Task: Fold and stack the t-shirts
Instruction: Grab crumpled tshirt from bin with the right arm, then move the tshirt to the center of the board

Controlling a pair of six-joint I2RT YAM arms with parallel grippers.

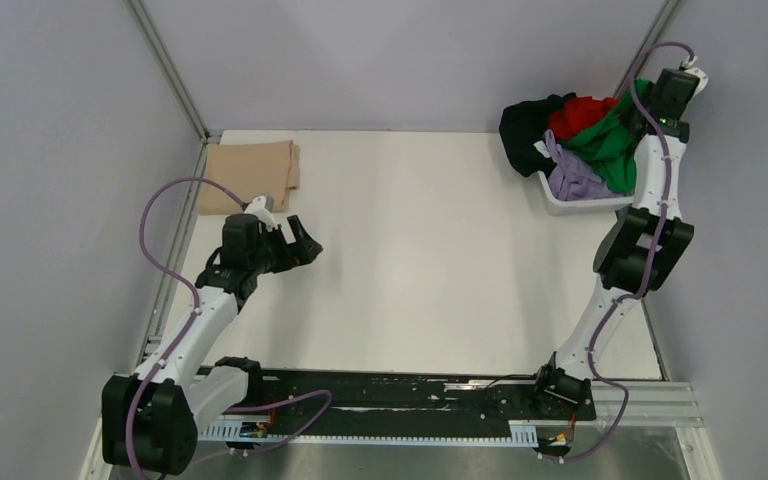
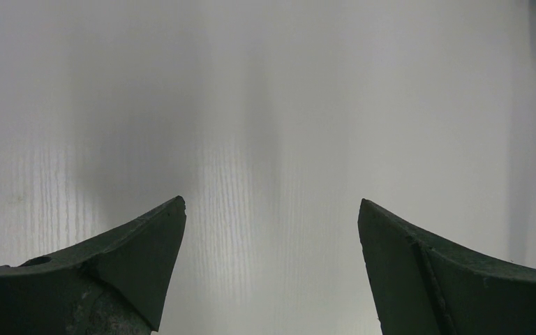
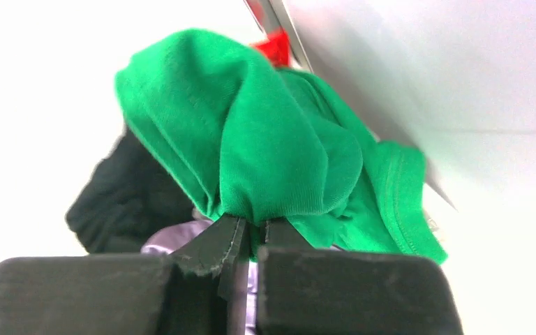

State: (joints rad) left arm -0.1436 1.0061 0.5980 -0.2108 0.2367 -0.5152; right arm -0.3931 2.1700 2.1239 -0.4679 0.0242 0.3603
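Five t-shirts: one tan shirt (image 1: 250,175), folded, far-left on the counter (image 1: 440,250); black shirt (image 1: 525,125), red shirt (image 1: 580,112), lavender shirt (image 1: 572,178) and green shirt (image 3: 265,153), heaped in one white basket (image 1: 585,205), far right. The green shirt is pinched between right fingers (image 3: 223,241); left fingers (image 2: 146,244) spread apart.

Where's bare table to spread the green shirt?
Widest bare patch: table centre, between the left gripper and the basket, down to the near rail. Crowded: far-left corner, folded tan shirt; far-right corner, heaped basket, green shirt pinched in the right gripper.
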